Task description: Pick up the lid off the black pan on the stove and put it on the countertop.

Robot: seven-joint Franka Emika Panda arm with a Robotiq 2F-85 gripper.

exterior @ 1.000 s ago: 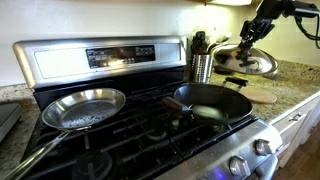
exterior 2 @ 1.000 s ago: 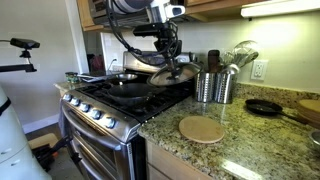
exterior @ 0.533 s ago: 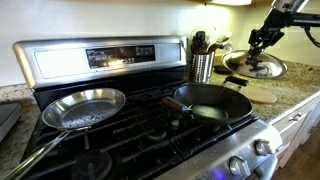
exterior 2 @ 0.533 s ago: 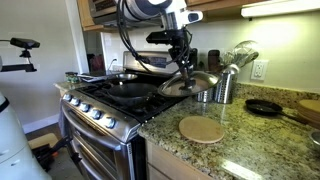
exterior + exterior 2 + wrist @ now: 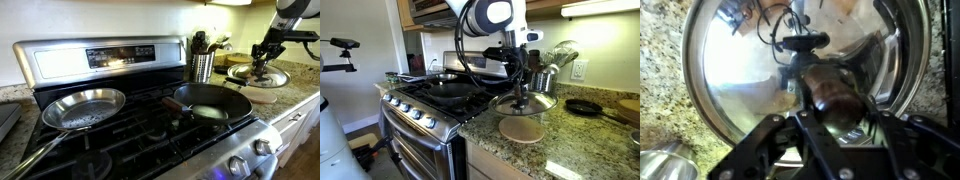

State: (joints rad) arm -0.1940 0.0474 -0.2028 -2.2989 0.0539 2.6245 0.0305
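The hand (image 5: 520, 94) pinches the round shiny silver metal lid (image 5: 542, 102) by its dark knob (image 5: 835, 103). The lid hangs above the speckled beige granite worktop (image 5: 575, 150).

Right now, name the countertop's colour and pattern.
Speckled beige-brown granite; the countertop shows best in an exterior view.

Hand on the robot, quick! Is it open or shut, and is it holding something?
The hand: closed, holding the lid by its knob, above the countertop.
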